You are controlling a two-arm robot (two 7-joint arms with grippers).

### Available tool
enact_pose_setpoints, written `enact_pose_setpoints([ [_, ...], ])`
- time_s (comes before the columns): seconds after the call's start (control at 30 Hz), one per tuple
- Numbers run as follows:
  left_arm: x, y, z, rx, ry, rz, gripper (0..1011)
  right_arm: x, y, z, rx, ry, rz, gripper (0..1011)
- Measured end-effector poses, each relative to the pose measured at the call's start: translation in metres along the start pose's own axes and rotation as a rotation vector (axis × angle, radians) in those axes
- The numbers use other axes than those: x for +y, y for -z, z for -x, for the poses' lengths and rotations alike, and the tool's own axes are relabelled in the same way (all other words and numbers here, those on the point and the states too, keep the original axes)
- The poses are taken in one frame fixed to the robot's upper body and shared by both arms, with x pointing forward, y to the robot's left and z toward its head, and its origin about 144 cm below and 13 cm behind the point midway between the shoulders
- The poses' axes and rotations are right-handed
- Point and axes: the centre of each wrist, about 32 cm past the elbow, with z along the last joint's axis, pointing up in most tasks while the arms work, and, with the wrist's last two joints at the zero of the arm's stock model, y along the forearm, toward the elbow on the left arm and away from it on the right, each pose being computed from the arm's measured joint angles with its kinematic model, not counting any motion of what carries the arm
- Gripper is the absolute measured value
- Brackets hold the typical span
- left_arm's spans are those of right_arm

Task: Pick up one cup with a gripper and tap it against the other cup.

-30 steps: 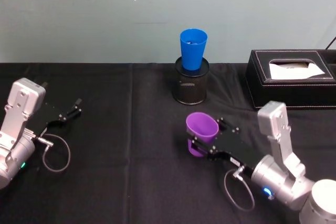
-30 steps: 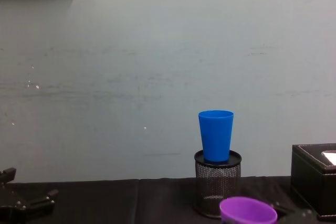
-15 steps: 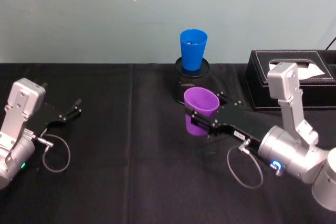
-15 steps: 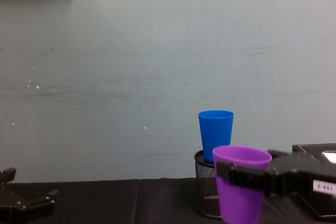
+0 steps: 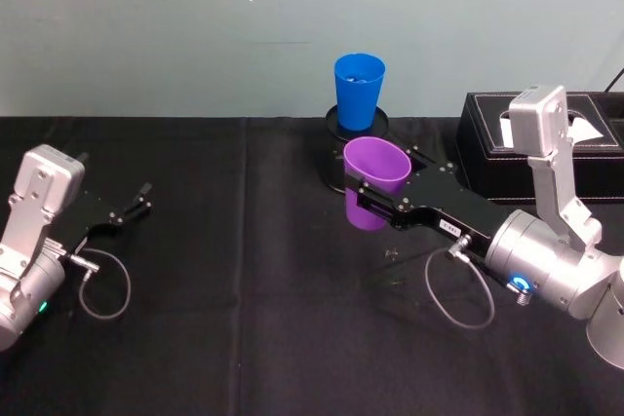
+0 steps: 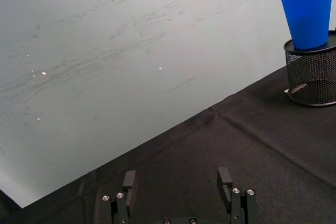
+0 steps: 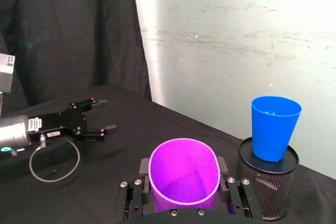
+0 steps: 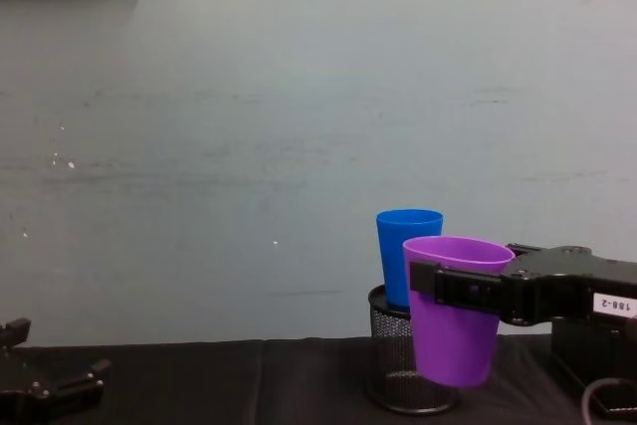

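Head view: my right gripper (image 5: pixel 359 200) is holding the purple cup (image 5: pixel 373 192) aloft at six o'clock of the blue cup (image 5: pixel 358 93); my left gripper (image 5: pixel 132 204) is lying wide open at nine o'clock.

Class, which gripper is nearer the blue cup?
Right. The right gripper holds the purple cup just in front of the blue cup; the left gripper sits far off to its left.

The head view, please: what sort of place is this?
Probably a lab or office test bench: a black-clothed table against a bare wall, a pen holder and tissue box, and the right gripper holding a purple cup.
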Motion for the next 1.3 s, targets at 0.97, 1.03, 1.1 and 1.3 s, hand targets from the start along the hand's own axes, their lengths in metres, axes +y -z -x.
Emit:
enact_pose_setpoints([
  [0.97,0.0000,0.0000,0.0000,0.000,0.000,0.000,1000,0.0001,0.0002,0.0002,0.001,0.001,0.001,717],
  [1.03,0.0000,0.0000,0.0000,0.000,0.000,0.000,1000,0.0001,0.0003,0.0002,0.001,0.001,0.001,717],
  [1.1,0.0000,0.0000,0.0000,0.000,0.000,0.000,1000,0.0001,0.0002,0.0002,0.001,0.001,0.001,717],
  [1.3,0.0000,0.0000,0.0000,0.000,0.000,0.000,1000,0.0001,0.0003,0.0002,0.001,0.001,0.001,717],
])
